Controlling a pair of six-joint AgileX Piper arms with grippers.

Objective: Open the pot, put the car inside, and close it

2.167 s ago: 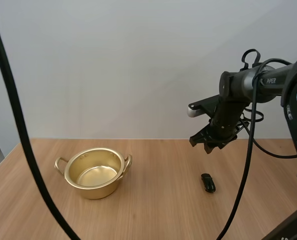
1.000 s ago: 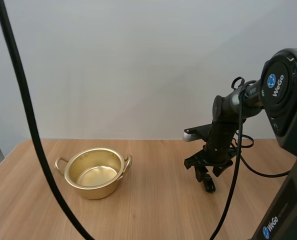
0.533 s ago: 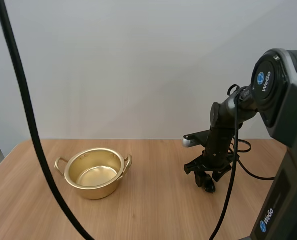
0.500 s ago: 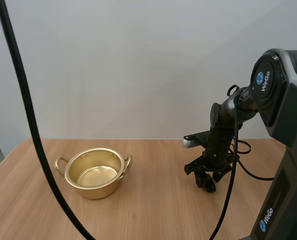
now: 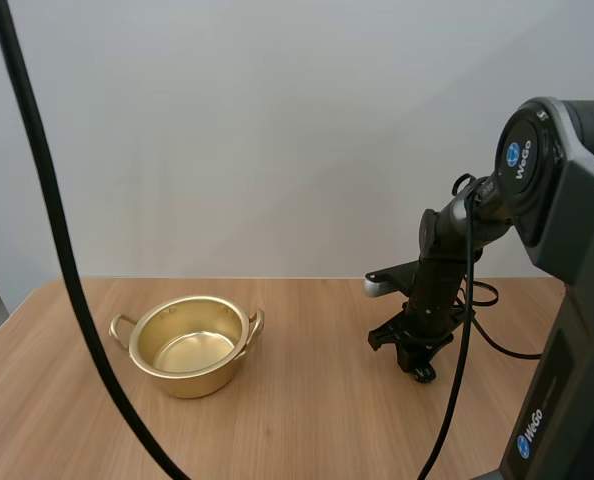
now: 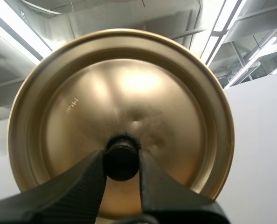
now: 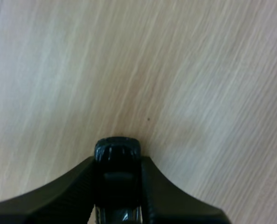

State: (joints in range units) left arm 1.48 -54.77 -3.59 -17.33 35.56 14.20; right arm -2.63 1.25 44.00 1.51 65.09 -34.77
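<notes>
Fingers (image 7: 73, 186) of the right gripper (image 7: 118, 163) are squeezed in on the little black car (image 7: 117, 148), one on each flank, with the car low on the wooden table (image 7: 199, 70). The left gripper (image 6: 122, 179) is clamped on the black knob (image 6: 122, 158) of the gold lid (image 6: 129, 93), held aloft. Farther over, the pot (image 5: 189, 345) sits open, well apart from the car.

Left end effector (image 6: 121, 157) and right end effector (image 7: 118, 164) grip.
</notes>
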